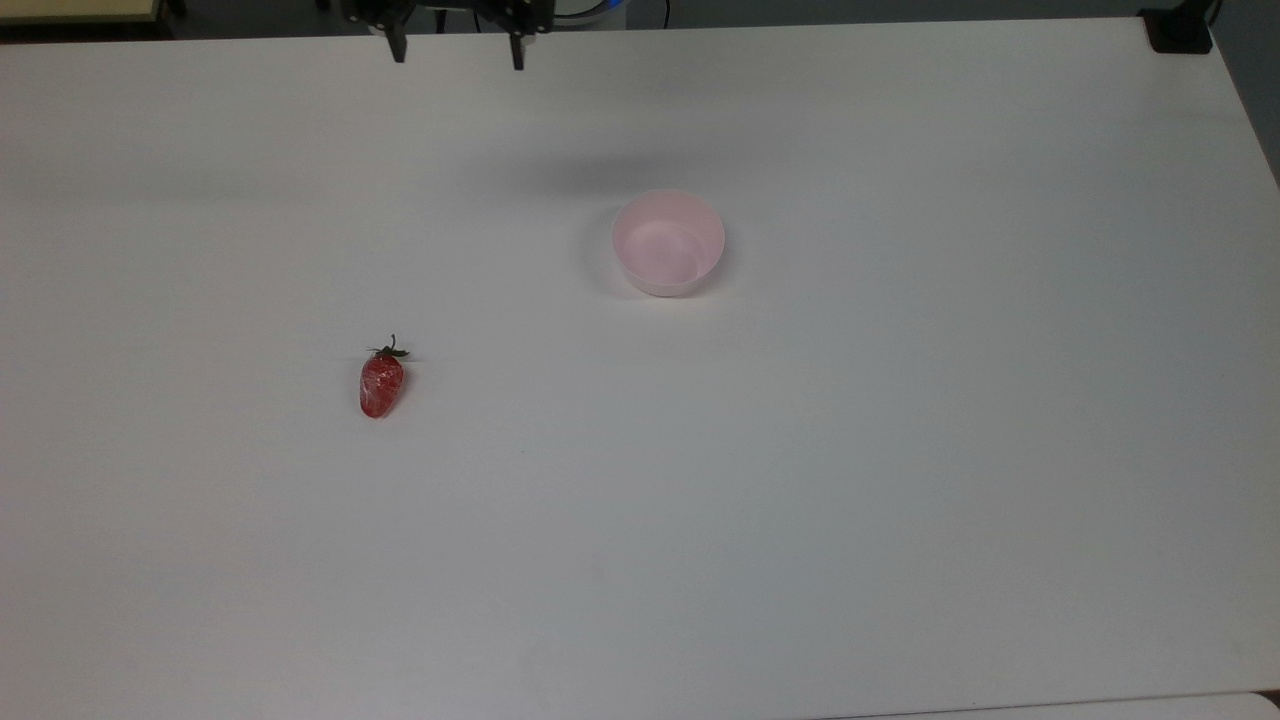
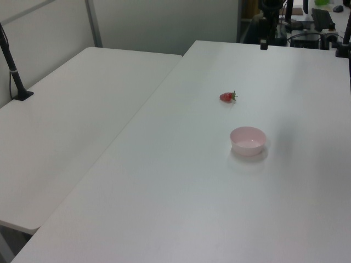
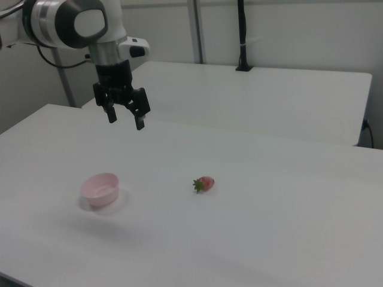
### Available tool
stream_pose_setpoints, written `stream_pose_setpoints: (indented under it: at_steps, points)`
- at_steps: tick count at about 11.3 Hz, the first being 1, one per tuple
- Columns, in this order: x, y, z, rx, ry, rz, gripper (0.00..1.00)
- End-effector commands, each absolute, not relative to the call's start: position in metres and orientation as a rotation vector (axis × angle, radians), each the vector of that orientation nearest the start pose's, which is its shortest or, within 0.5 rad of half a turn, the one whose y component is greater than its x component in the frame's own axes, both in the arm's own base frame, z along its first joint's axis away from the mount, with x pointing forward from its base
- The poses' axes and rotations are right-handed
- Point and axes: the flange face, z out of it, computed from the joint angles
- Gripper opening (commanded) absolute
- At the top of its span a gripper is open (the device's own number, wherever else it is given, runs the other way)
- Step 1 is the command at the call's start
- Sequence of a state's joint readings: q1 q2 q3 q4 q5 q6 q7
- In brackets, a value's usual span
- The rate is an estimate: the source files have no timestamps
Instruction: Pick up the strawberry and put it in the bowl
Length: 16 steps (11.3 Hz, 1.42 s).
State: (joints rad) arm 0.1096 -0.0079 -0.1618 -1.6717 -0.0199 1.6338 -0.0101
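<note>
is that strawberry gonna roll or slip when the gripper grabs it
The strawberry looks glossy, so the open gripper may slip on it. It lies on its side on the flat table, tapered, so a nudge would likely roll it. It looks small, probably light.

We see the broad white table (image 1: pixel 900 500) steeply from above in the top view, obliquely from farther off at opposite ends in the left and right views, all sharing the small pale pink plastic bowl (image 1: pixel 668 243) and the glossy red strawberry (image 1: pixel 381 384).
</note>
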Motion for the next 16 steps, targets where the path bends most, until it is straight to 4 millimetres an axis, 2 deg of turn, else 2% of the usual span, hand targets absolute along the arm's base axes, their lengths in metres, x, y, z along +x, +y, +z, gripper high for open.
stream_pose_setpoints:
  at_steps: [1, 7, 10, 11, 13, 15, 16]
  points:
    - [0.558, -0.03, 0.588, -3.174, 0.081, 0.038, 1.0]
    - [0.559, -0.027, 0.588, -3.167, 0.07, 0.028, 1.0]
    - [0.578, -0.039, 0.57, -3.178, 0.091, 0.006, 1.0]
    - [0.589, -0.05, 0.553, -3.183, 0.12, -0.004, 1.0]
    - [0.614, -0.066, 0.507, -3.203, 0.141, 0.003, 1.0]
    - [0.633, -0.091, 0.464, -3.229, 0.135, -0.002, 1.0]
    - [0.642, -0.092, 0.438, -3.242, 0.103, 0.002, 1.0]
